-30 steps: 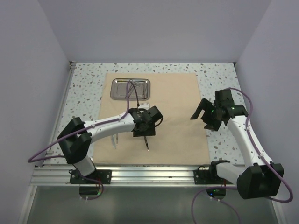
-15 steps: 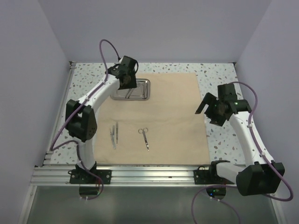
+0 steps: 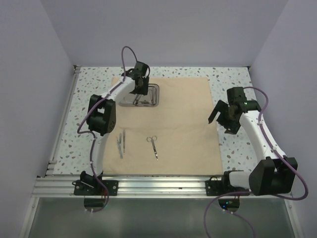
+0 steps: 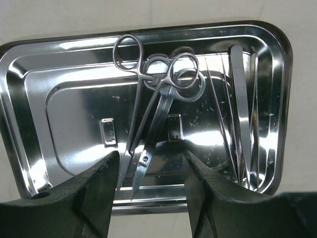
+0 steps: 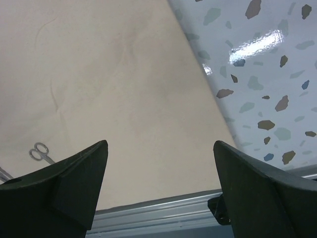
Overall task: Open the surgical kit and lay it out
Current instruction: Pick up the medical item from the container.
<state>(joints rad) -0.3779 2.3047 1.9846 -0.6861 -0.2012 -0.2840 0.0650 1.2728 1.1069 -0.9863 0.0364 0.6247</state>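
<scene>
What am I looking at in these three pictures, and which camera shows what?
These are two robot arms bolted at the near edge of a table. The overhead view shows both: the left gripper hangs over a steel tray, the right gripper hovers at the edge of the beige cloth. Scissors and tweezers lie on the cloth. The other two pictures come from wrist cameras; the dark shapes below are each gripper's own fingers. The left one looks down at ring-handled instruments in the tray. Both grippers are open, holding nothing.
</scene>
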